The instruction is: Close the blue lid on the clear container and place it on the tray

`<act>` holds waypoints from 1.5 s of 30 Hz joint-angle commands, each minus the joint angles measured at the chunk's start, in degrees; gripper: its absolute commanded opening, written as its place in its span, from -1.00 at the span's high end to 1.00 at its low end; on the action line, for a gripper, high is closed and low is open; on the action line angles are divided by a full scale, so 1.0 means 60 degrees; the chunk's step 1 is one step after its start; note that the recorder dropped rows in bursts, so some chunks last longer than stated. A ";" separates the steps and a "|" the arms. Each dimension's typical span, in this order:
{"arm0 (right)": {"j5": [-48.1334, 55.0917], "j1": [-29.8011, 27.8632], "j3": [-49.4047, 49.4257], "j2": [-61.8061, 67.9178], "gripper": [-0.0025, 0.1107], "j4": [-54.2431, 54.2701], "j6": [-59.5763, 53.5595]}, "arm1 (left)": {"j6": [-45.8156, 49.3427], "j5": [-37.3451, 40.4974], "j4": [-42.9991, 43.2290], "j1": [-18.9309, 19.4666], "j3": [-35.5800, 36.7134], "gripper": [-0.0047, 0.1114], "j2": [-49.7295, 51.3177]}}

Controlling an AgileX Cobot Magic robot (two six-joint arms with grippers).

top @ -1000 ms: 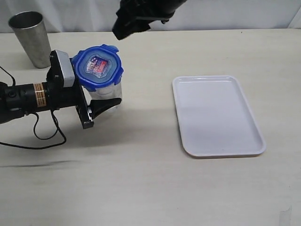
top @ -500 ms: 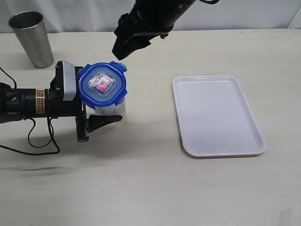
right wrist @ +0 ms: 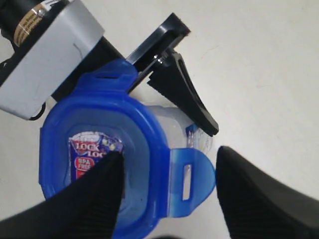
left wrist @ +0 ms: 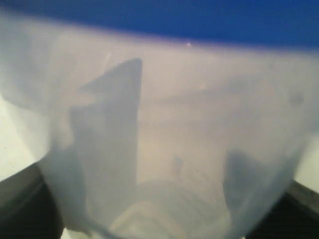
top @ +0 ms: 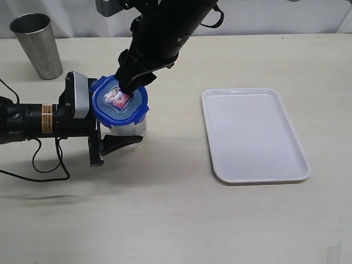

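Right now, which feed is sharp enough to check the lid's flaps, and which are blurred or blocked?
Left wrist view: useless, the clear container fills it out of focus, the blue lid a smear. Right wrist view: lid and flaps sharp, the right fingers dark blurs in front. Exterior view: evenly lit, sharp, but the right arm hides part of the lid.

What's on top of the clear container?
The blue lid rests on the clear container, sticker up. The open right gripper is above, one finger hiding part of the sticker.
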 commanded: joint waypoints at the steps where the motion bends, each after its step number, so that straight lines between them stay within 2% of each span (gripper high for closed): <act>1: 0.0958 -0.0005 -0.0033 0.0218 0.02 -0.0009 0.0011 | -0.0053 -0.0379 -0.0250 -0.0025 0.0025 0.92 -0.0112; 5: 0.1330 -0.0005 -0.0033 0.0373 0.07 0.0043 0.0111 | -0.0053 -0.0379 -0.0269 -0.0025 0.0025 0.92 -0.0112; 9: 0.1201 -0.0005 -0.0033 0.0436 0.26 0.0724 -0.0111 | -0.0088 -0.0379 -0.0269 -0.0025 0.0025 0.92 -0.0112; 17: 0.1155 -0.0005 -0.0033 0.0686 0.31 0.0773 -0.0322 | -0.0088 -0.0379 -0.0269 -0.0025 0.0025 0.92 -0.0112; 27: 0.1239 -0.0005 -0.0033 0.1124 0.74 0.1684 -0.1530 | -0.0127 -0.0379 -0.0226 -0.0025 0.0025 0.92 -0.0112; 33: 0.1239 -0.0005 -0.0033 0.1210 0.76 0.1857 -0.1580 | -0.0258 -0.0379 -0.0228 -0.0025 0.0025 0.92 -0.0112; 38: 0.1697 -0.0005 -0.0033 0.1426 0.76 0.2986 -0.2291 | -0.0339 -0.0379 -0.0121 -0.0025 0.0025 0.92 -0.0112; 45: 0.1659 -0.0090 -0.0033 0.1395 0.76 0.2627 -0.2112 | -0.0373 -0.0379 -0.0057 -0.0025 0.0025 0.92 -0.0112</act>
